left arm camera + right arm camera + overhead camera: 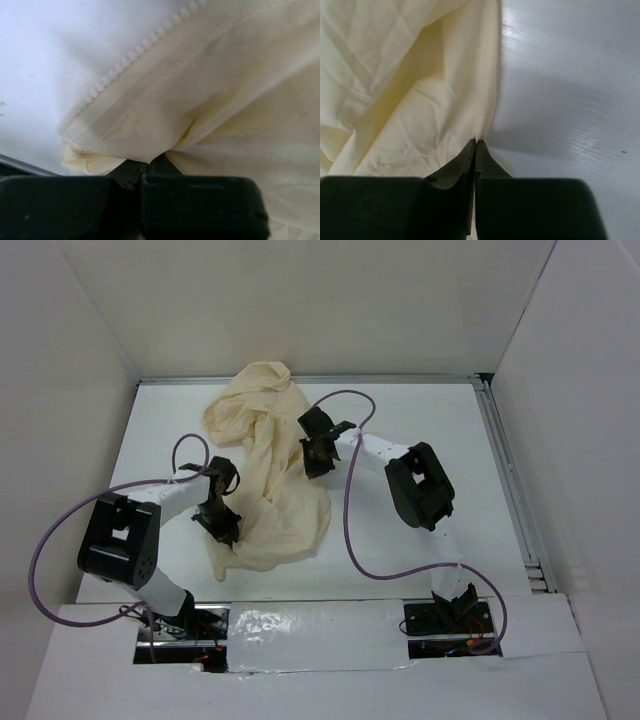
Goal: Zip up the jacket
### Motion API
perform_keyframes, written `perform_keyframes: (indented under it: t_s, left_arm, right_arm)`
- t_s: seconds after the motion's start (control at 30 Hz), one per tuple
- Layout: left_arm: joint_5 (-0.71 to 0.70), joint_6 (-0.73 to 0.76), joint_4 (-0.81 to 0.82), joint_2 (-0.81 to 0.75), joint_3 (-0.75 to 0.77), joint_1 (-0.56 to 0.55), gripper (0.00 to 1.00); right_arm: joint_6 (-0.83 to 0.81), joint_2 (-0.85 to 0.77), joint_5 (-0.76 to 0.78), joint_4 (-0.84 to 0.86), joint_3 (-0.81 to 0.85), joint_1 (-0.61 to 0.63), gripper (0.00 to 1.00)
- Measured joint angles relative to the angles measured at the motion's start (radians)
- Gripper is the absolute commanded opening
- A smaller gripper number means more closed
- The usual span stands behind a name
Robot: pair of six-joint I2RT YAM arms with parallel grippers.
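Note:
The cream jacket (270, 470) lies crumpled on the white table, running from the back middle toward the front. My left gripper (222, 528) is at the jacket's near left corner. In the left wrist view it (152, 164) is shut on a fold of the cloth (210, 110), just below a row of cream zipper teeth (140, 49). My right gripper (316, 458) is at the jacket's right edge. In the right wrist view it (476, 143) is shut on the cloth's edge (420, 100). The dark zipper pull is not in view.
The white table (430, 440) is boxed in by white walls at the back and both sides. A metal rail (510, 480) runs along the right edge. Purple cables (352, 500) loop over the table by each arm.

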Motion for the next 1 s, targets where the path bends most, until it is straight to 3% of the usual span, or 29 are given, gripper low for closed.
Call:
perform_keyframes:
  t_s: [0.13, 0.3, 0.5, 0.63, 0.83, 0.93, 1.0]
  left_arm:
    - [-0.002, 0.018, -0.013, 0.010, 0.082, -0.031, 0.00]
    - [-0.017, 0.060, -0.063, 0.007, 0.327, -0.063, 0.00]
    - [-0.031, 0.159, -0.086, 0.007, 0.795, -0.066, 0.00]
    - [-0.019, 0.230, -0.060, -0.005, 0.972, -0.071, 0.00]
    - [0.021, 0.285, -0.005, -0.076, 0.921, -0.093, 0.00]
    - [0.021, 0.286, 0.022, -0.123, 0.782, -0.095, 0.00]
    - [0.023, 0.285, 0.031, -0.148, 0.658, -0.095, 0.00]
  right_arm:
    - [0.022, -0.024, -0.052, 0.040, -0.050, -0.018, 0.00]
    - [0.030, -0.145, -0.043, 0.046, -0.155, -0.089, 0.00]
    - [-0.026, -0.448, 0.117, -0.014, -0.143, -0.208, 0.00]
    - [-0.041, -0.696, 0.297, -0.054, -0.099, -0.233, 0.00]
    - [-0.029, -0.937, 0.448, -0.120, -0.038, -0.177, 0.00]
    - [0.011, -0.965, 0.483, -0.126, -0.127, -0.098, 0.00]
    - [0.054, -0.941, 0.468, -0.130, -0.253, -0.039, 0.10]
